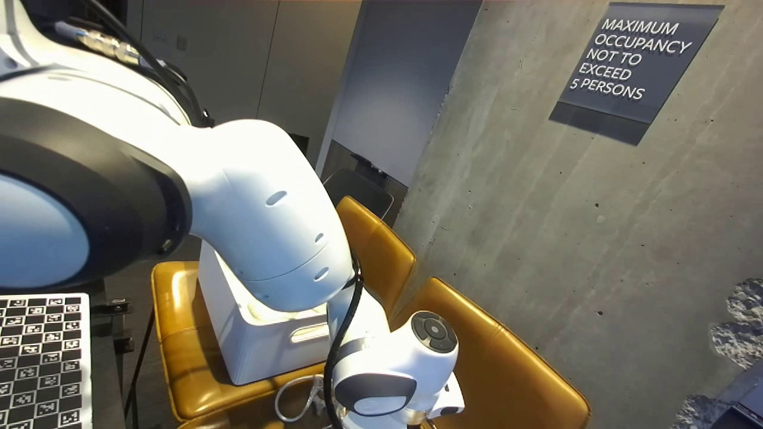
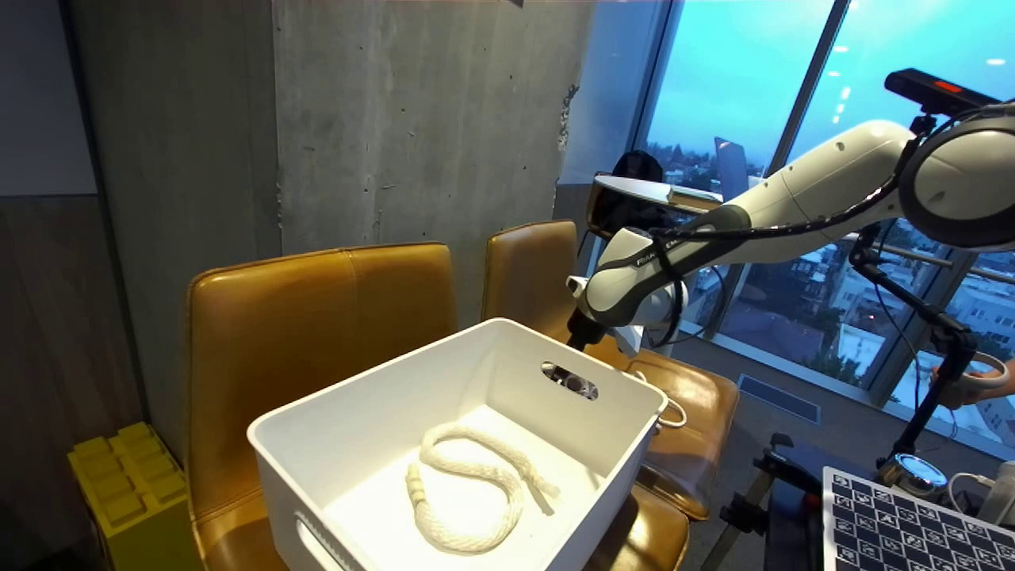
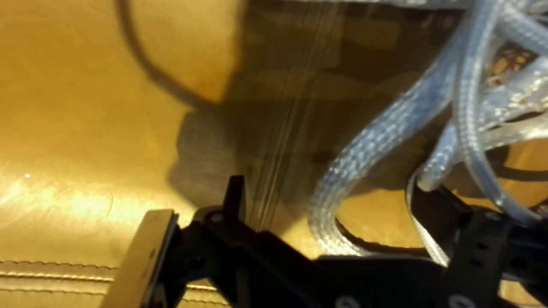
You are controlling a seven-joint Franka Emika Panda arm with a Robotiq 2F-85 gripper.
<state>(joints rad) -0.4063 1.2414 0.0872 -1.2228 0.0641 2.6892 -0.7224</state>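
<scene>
Looks like office mtg rm: max. occupancy sign (image 1: 635, 71) on concrete wall (image 1: 536, 226), tan chairs (image 2: 317, 317), big windows (image 2: 721, 79) w/ bldgs (image 2: 985, 313) outside

A dark sign (image 1: 629, 65) reading "MAXIMUM OCCUPANCY NOT TO EXCEED 5 PERSONS" is on the concrete wall (image 1: 566, 226). In an exterior view, a yellow-green box (image 2: 139, 507) stands at lower left, tall dark-framed windows (image 2: 729, 71) rise at upper right, and a checkered board (image 2: 912, 527) lies near a round, shiny object (image 2: 912, 473).

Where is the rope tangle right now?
The rope tangle shows at the wrist view's upper right, over the tan chair, close to the open gripper.
</scene>
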